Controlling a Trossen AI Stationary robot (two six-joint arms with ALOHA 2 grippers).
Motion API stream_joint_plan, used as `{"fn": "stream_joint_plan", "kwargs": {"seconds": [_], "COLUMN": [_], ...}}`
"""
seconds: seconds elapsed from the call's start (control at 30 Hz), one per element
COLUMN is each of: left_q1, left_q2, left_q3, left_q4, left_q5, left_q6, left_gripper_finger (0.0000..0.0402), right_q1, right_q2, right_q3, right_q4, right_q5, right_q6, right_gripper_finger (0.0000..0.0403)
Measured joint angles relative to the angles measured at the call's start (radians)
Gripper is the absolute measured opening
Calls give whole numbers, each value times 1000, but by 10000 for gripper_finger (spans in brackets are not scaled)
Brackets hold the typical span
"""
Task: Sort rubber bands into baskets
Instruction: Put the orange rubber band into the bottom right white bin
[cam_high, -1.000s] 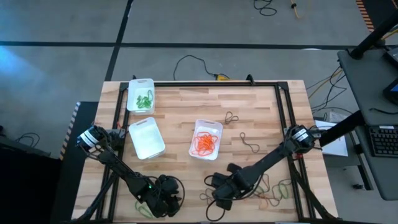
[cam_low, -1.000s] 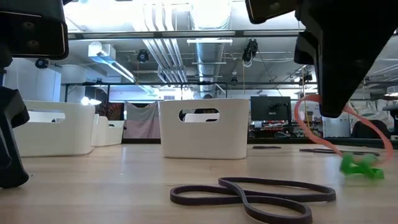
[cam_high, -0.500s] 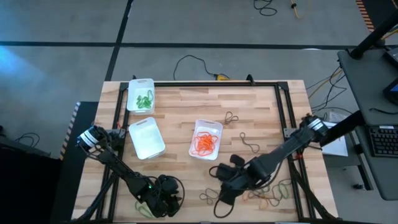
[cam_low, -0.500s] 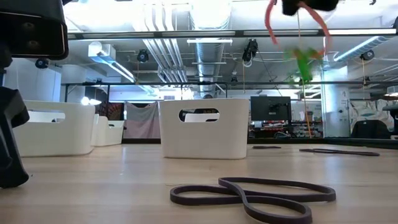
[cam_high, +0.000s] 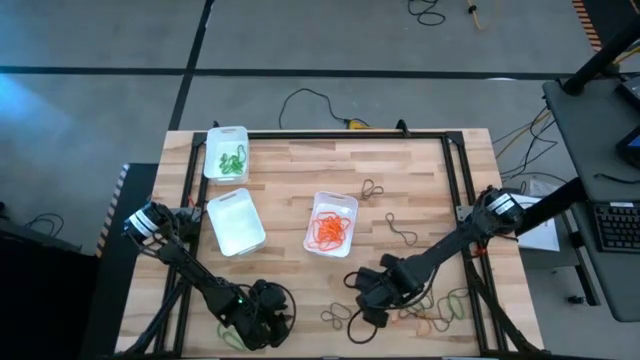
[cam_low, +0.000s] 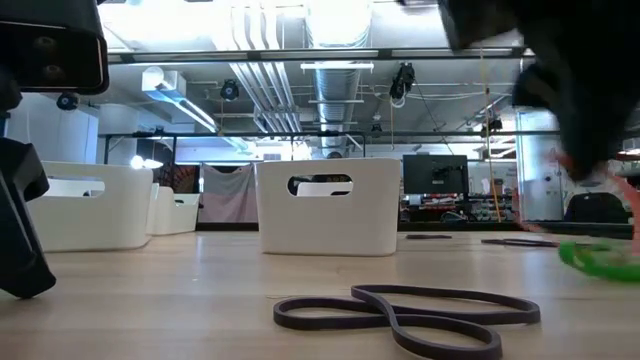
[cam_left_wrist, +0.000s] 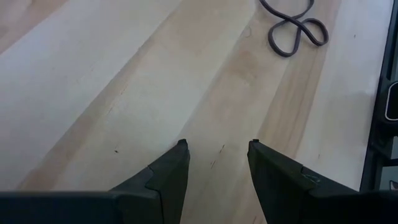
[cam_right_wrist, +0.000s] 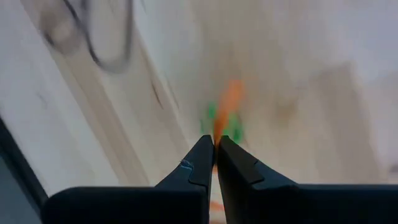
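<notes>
Three white baskets stand on the wooden table: one with green bands (cam_high: 226, 152), one with nothing showing in it (cam_high: 236, 222), and one with orange bands (cam_high: 331, 222). Dark rubber bands lie loose (cam_high: 372, 188) (cam_high: 402, 232) (cam_low: 400, 315). Orange and green bands (cam_high: 440, 310) lie near the front right. My right gripper (cam_high: 376, 312) (cam_right_wrist: 215, 140) stands just left of them, shut on an orange band (cam_right_wrist: 227, 102), with a blurred green band (cam_low: 598, 260) below it. My left gripper (cam_high: 250, 330) (cam_left_wrist: 217, 146) stands open over bare wood at the front left. My right gripper pinches a strand of the orange band (cam_right_wrist: 217, 132) between its two fingertips. The fingers come from above and point steeply down. The band runs away from the tips toward the table; motion blur hides how its lower part sits.
A black frame (cam_high: 455, 170) runs along the table's far, left and right sides. A dark band (cam_left_wrist: 292, 31) lies ahead of my left gripper. Bare wood lies between the baskets and the front edge.
My right gripper rose with the orange band, a green band dangling from it, then came down again a little toward the table's right edge. The green band is back at table level. The fingers stayed shut.
</notes>
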Motion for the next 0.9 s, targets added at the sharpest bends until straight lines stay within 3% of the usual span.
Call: {"fn": "stream_joint_plan", "kwargs": {"seconds": [0.13,0.37,0.57,0.77,0.9], "left_q1": [0,0,0,2,2], "left_q2": [0,0,0,0,0], "left_q3": [0,-4,-5,-6,-6], "left_q4": [0,1,0,-2,-3], "left_q5": [-3,-3,-3,-3,-3], "left_q6": [0,-3,-10,-10,-10], "left_gripper_finger": [153,153,153,153,153], "right_q1": [0,-1,1,14,12], "right_q2": [4,-6,-17,-32,-36], "right_q3": [-96,-176,-77,69,66], "right_q4": [-19,-107,-89,-50,-49], "right_q5": [-92,-103,-110,-20,-6], "right_q6": [46,166,111,-52,-98], "right_gripper_finger": [12,12,12,12,12]}}
